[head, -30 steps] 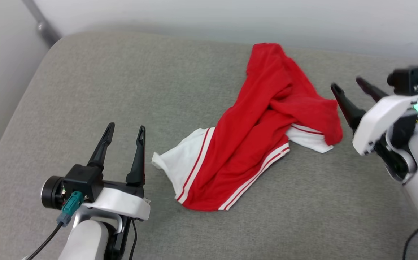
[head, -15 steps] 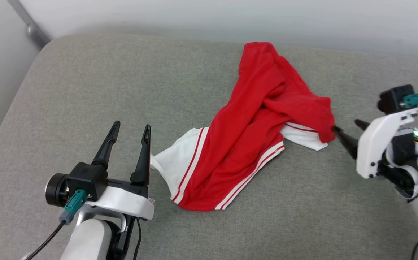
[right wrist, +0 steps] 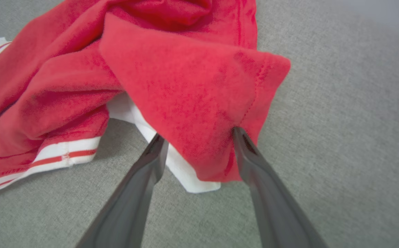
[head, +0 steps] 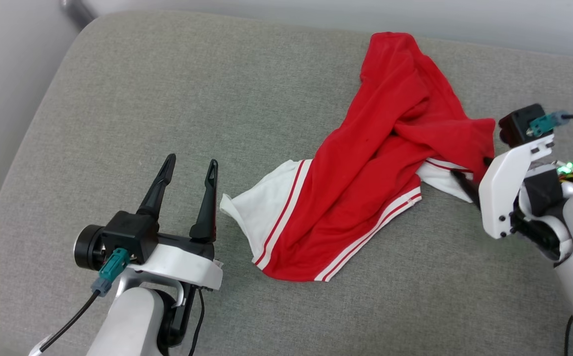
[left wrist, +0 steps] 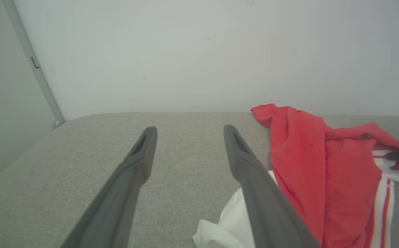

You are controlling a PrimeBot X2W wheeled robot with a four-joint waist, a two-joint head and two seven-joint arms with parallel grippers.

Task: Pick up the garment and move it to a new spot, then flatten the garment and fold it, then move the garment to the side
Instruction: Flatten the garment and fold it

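The garment (head: pixel 375 163) lies crumpled on the grey cushion (head: pixel 167 99), red with white striped sleeves spread toward the front. My right gripper (head: pixel 470 168) is at its right edge, open. In the right wrist view a red flap of the garment (right wrist: pixel 185 86) and a white sleeve edge lie between the spread fingers of that gripper (right wrist: pixel 197 134), with one fingertip (right wrist: pixel 238 132) tucked under the flap's hem. My left gripper (head: pixel 190 163) stands open just left of the white sleeve, holding nothing. From the left wrist, the garment (left wrist: pixel 306 162) lies right of that gripper (left wrist: pixel 190 130).
The grey cushion's rounded back edge (head: pixel 227 22) meets a pale wall (left wrist: pixel 199 51). A metal pole (left wrist: pixel 34 65) runs up the far left corner. Bare cushion spreads to the left (head: pixel 93 123) and in front (head: pixel 390 306) of the garment.
My right gripper has dropped and moved left to the garment's right edge, so its fingers now straddle the red flap. The head camera has shifted. The left gripper has stayed open beside the sleeve.
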